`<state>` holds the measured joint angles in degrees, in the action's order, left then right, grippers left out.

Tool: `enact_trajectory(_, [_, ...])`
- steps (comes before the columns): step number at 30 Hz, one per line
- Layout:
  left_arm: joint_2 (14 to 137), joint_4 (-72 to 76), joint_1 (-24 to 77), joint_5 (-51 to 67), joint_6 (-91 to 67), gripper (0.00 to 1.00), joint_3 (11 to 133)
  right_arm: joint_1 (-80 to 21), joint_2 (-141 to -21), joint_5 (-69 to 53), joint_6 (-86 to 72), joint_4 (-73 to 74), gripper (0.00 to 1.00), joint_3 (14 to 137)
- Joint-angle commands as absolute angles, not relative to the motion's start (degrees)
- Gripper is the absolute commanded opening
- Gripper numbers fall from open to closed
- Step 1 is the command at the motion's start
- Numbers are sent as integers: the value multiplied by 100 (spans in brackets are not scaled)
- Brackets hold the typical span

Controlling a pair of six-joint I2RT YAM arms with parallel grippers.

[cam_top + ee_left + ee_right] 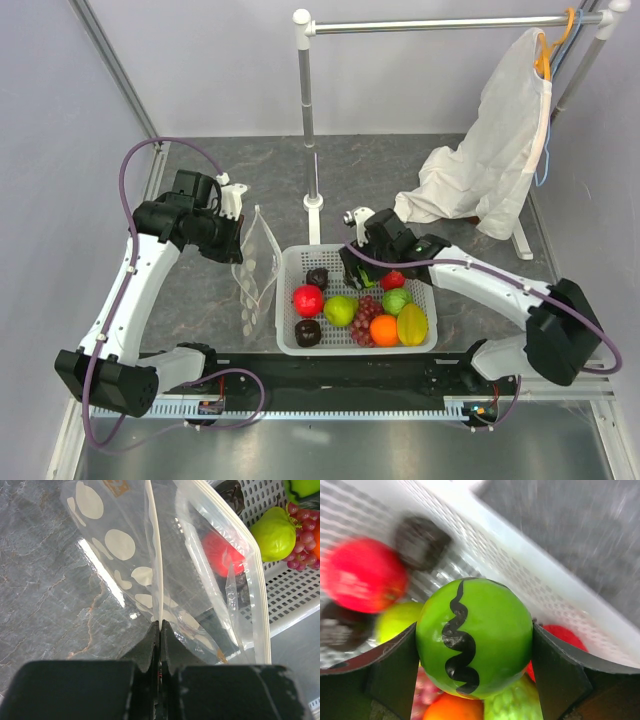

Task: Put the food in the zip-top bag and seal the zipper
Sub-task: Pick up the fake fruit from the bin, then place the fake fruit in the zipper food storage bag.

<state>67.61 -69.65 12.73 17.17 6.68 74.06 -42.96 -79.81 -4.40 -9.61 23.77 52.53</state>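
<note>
My left gripper pinches the edge of the clear dotted plastic zip-top bag, holding it upright just beside the white mesh basket. My right gripper clasps 1 round green plastic toy fruit with a black wavy stripe at the basket.

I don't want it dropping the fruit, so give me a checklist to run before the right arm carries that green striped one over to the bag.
1. Left hand clamped on the zip-top bag rim: ok.
2. Bag mouth open, zipper strips apart: ok.
3. Right hand fingers against both sides of the green striped fruit: ok.
4. Fruit lifted clear of the white basket: cannot tell.
5. Bag held up just left of the basket: ok.
</note>
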Motion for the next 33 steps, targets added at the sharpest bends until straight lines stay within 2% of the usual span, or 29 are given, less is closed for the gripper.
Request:
enact_trajectory(1, [6768, -6829, 1301, 1986, 554, 2, 7444, -4298, -7331, -921, -941, 2488, 40, 6211])
enact_trajectory(5, [6803, -6829, 1301, 2057, 571, 2, 7436, -4324, -7365, -1721, -1124, 1970, 31, 6994])
enact_trajectory(9, [6803, -6829, 1301, 2109, 589, 2, 7462, -4552, -7681, -1951, -1966, 1039, 31, 7593])
enact_trajectory(15, [6742, -6820, 1292, 2144, 589, 2, 7392, -5132, -8190, -1969, -3180, -700, 31, 7349])
enact_trajectory(22, [6688, -6820, 1292, 2162, 606, 2, 7383, -5852, -8868, -1486, -2840, -1002, 28, 7295])
enact_trajectory(29, [6680, -6820, 1292, 2267, 580, 2, 7409, -6170, -9131, -458, -1945, -607, 28, 7067])
enact_trajectory(33, [6671, -6820, 1292, 2276, 598, 2, 7418, -6302, -9185, 156, -1662, -212, 50, 7066])
